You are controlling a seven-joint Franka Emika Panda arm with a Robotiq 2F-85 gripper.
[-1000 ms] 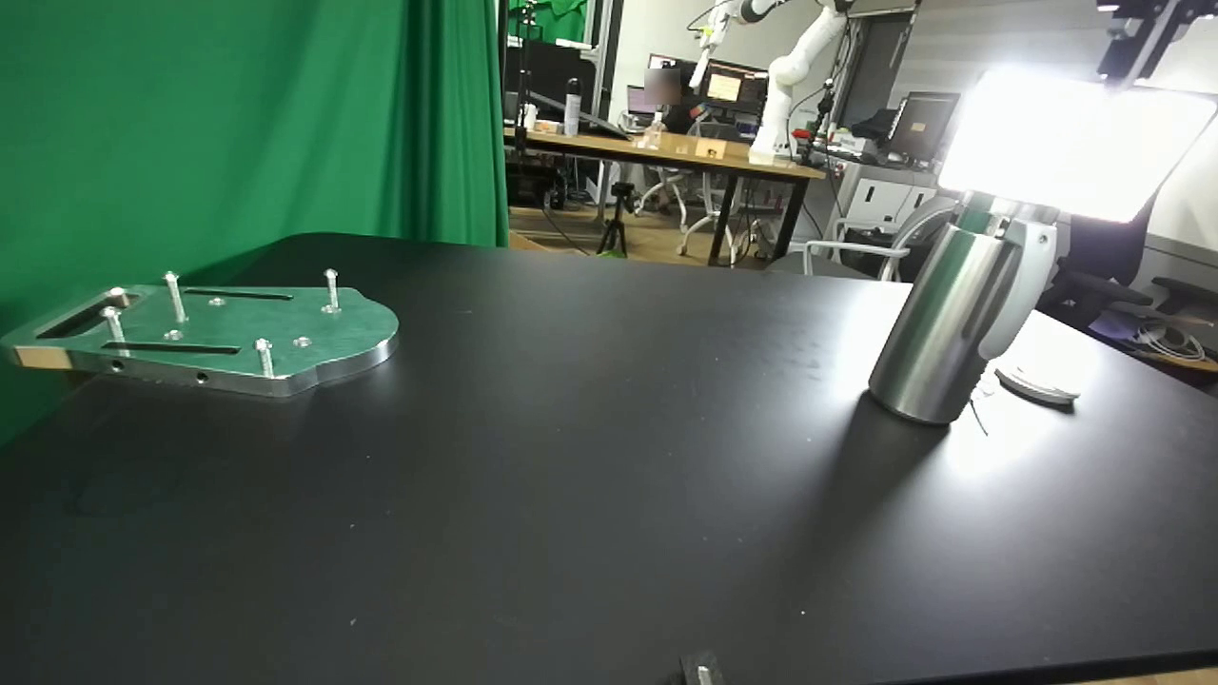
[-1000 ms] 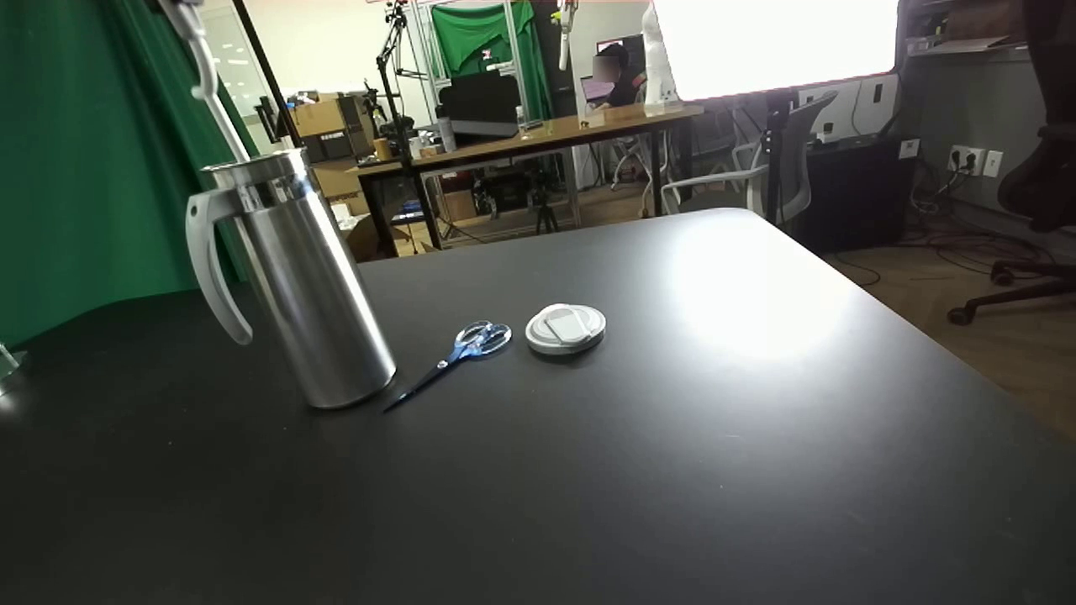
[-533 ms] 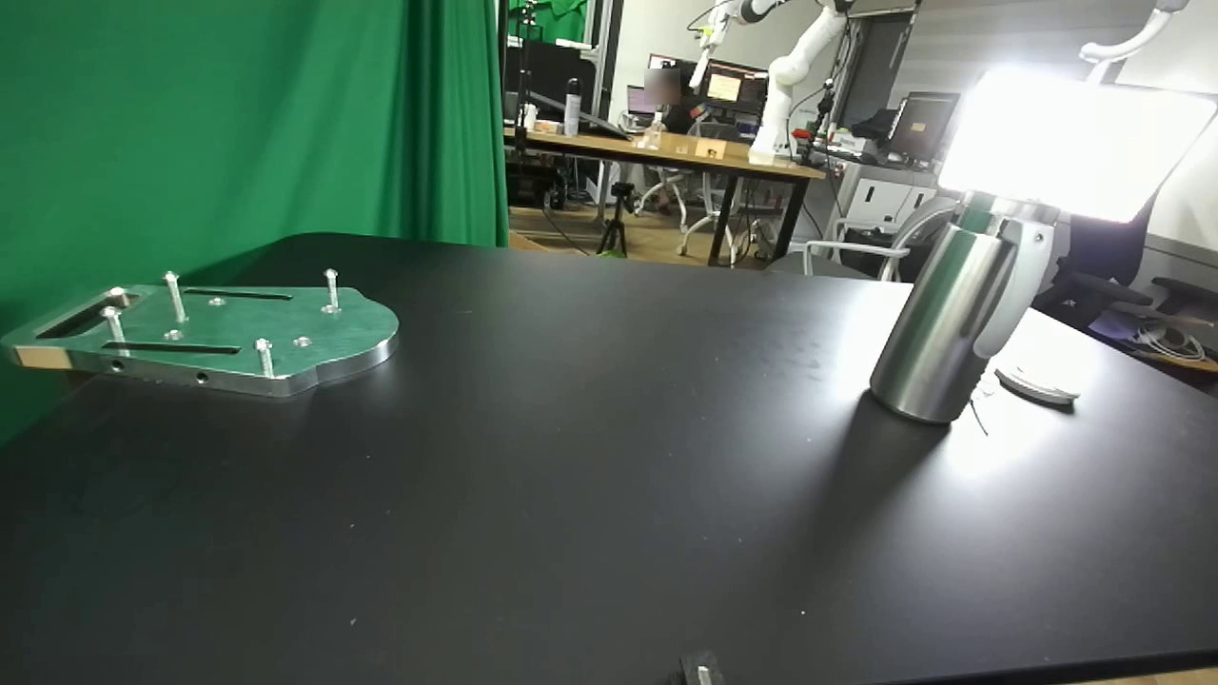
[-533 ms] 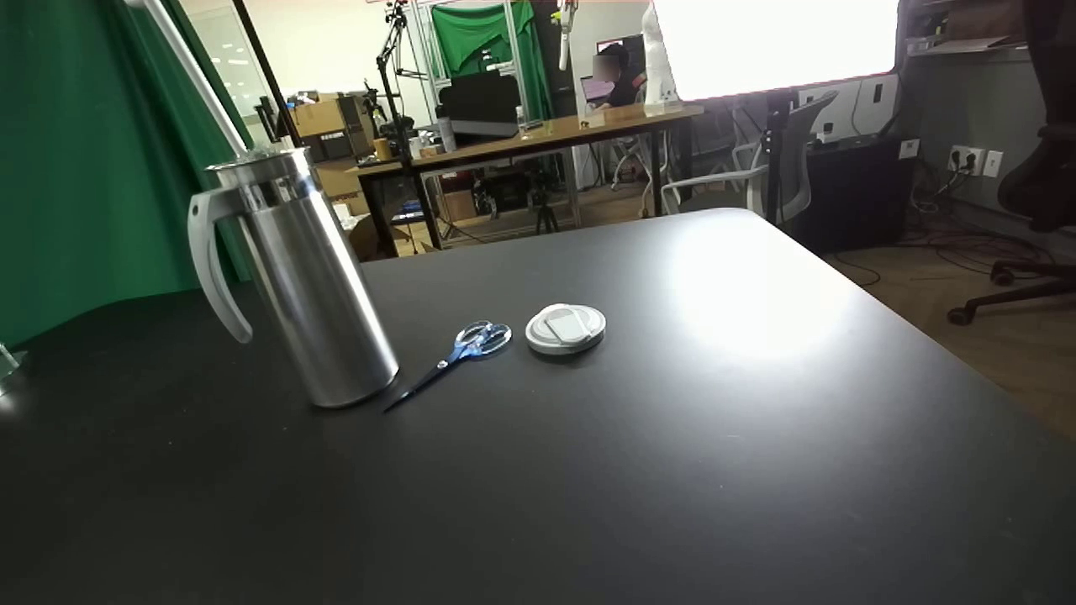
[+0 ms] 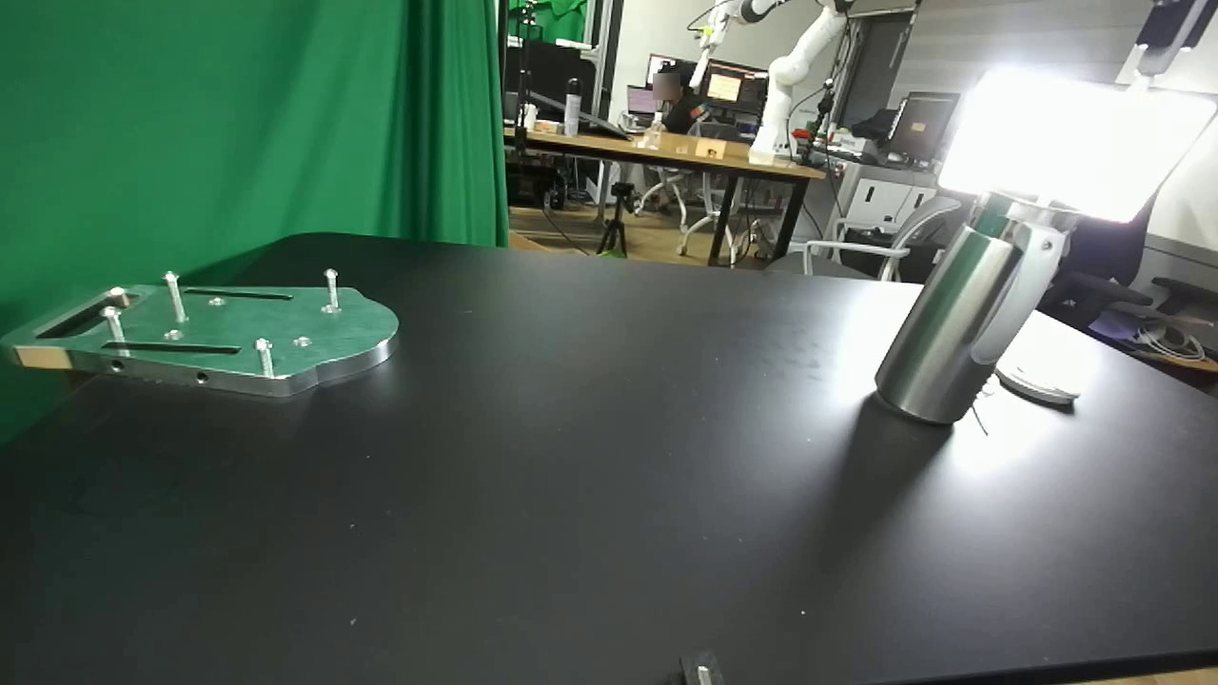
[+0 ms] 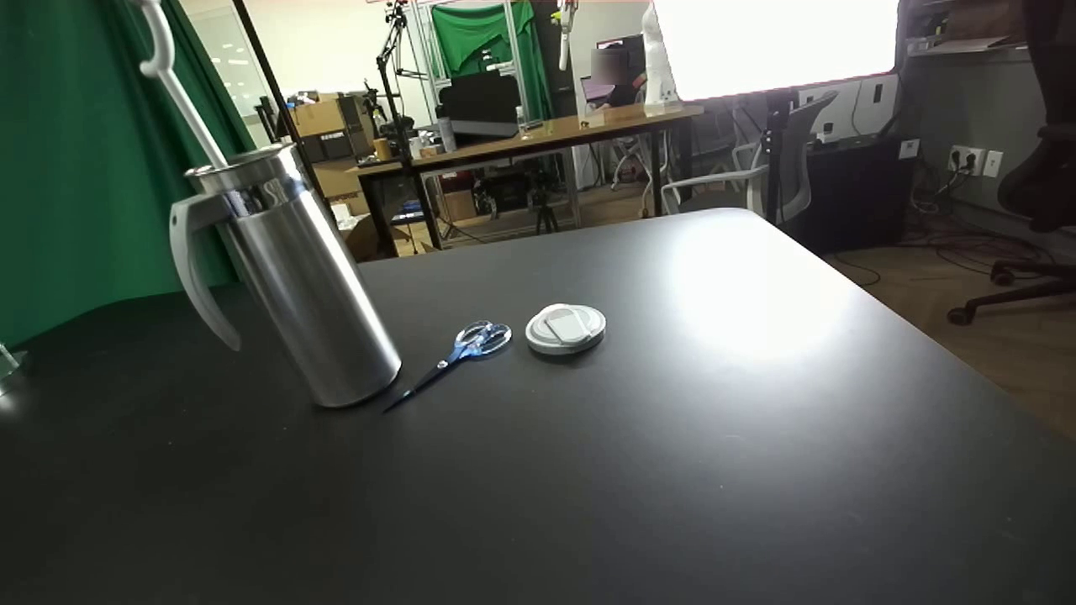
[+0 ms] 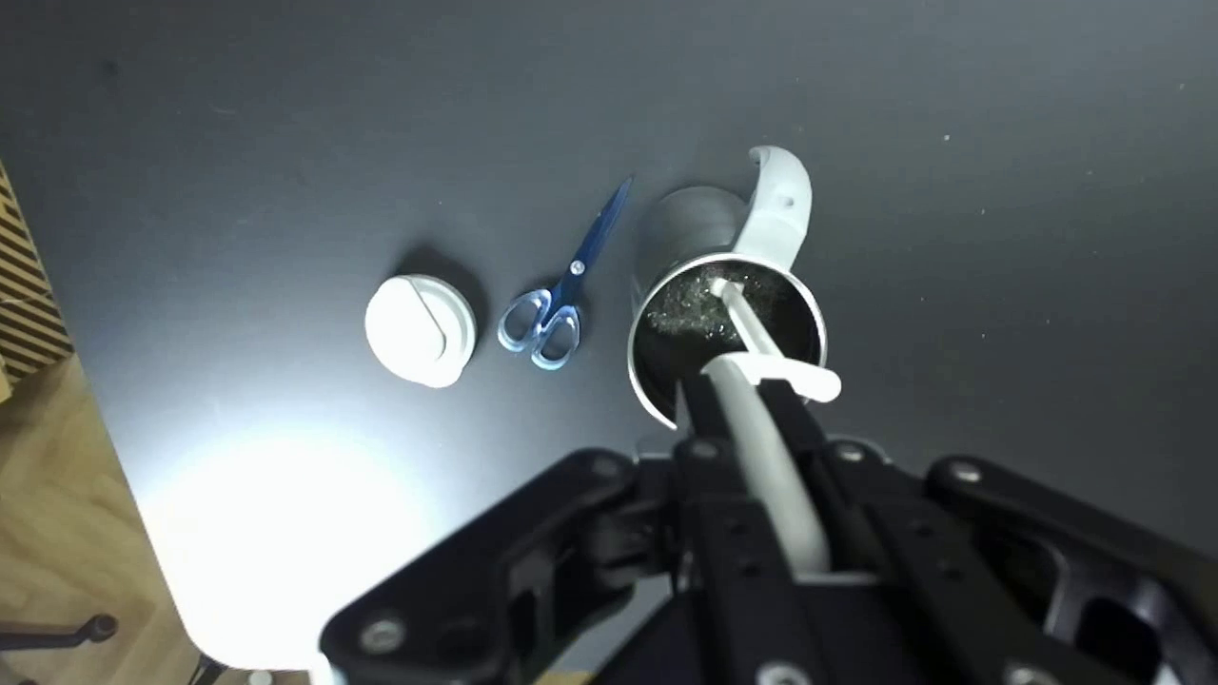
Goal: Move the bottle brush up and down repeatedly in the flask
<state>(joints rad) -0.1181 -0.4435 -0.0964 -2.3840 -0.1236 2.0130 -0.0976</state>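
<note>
The silver-grey flask (image 5: pixel 952 323) with a pale handle stands tilted on the black table, leaning to its handle side; it also shows in an exterior view (image 6: pixel 307 294) and in the wrist view (image 7: pixel 690 224). The white bottle brush (image 6: pixel 189 109) goes down into the flask's open mouth. In the wrist view the brush shaft (image 7: pixel 752 319) enters the mouth, and its bristles show dimly inside. My gripper (image 7: pixel 740 392) is shut on the brush handle above the mouth. In an exterior view the gripper (image 5: pixel 1168 38) shows partly at the top right edge.
Blue scissors (image 6: pixel 458 353) lie beside the flask's base. A white lid (image 6: pixel 566 328) lies beyond them. A flat plate with upright pegs (image 5: pixel 238 328) is at the table's far side. A bright light panel (image 5: pixel 1075 143) stands behind the flask.
The brush rose until its bristles showed at the mouth half a second ago, and is now lower, bristles inside. The flask's top has shifted toward its handle side, leaning more.
</note>
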